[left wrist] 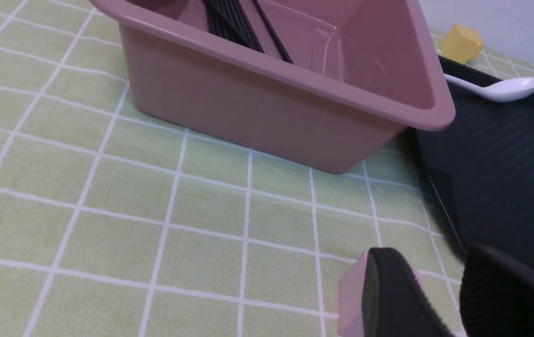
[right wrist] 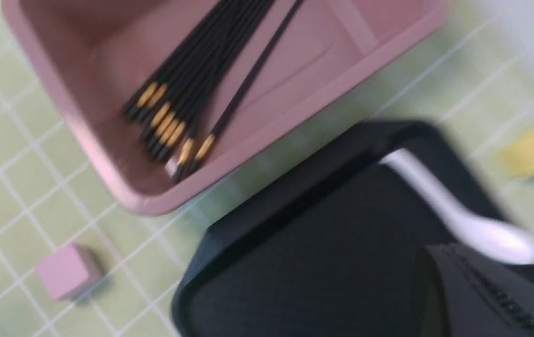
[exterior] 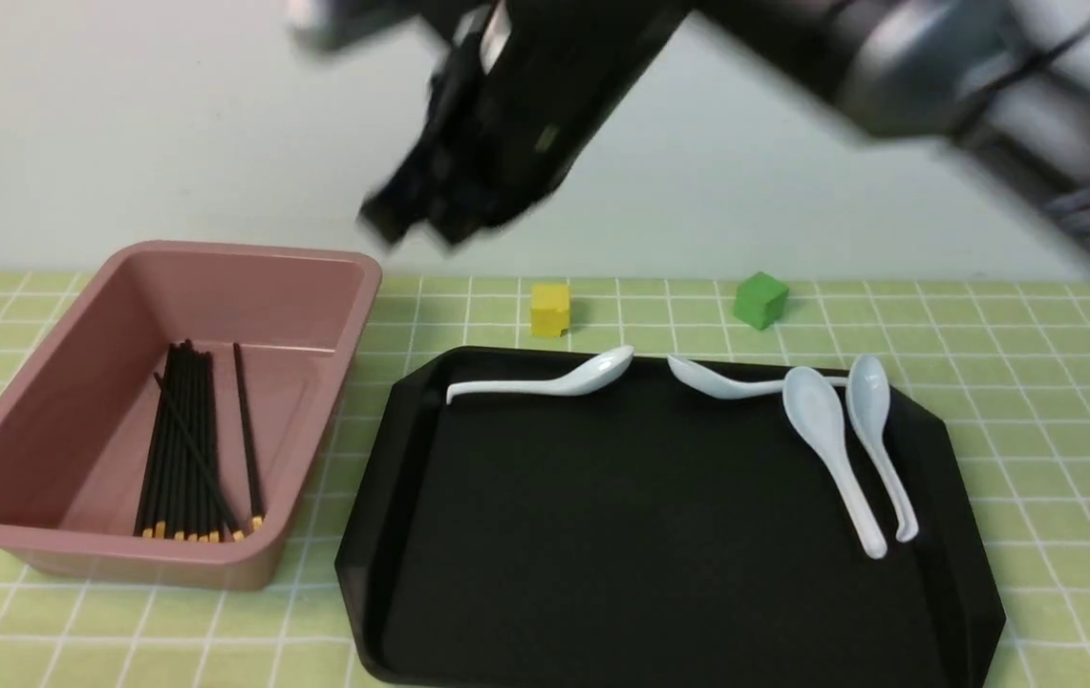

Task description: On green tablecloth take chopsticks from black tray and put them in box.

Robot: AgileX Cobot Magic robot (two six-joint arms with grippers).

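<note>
Chopsticks [exterior: 183, 440] lie in the box [exterior: 248, 252]; the right gripper [exterior: 416, 227], jaws pressed together and empty, should retreat well clear.

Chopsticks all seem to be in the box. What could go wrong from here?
1. Only white spoons lie on the black tray; another pick might grab one.
2. The right pincer is blurred, high near the box; a fast low pass could clip its rim or scatter the chopsticks.
</note>
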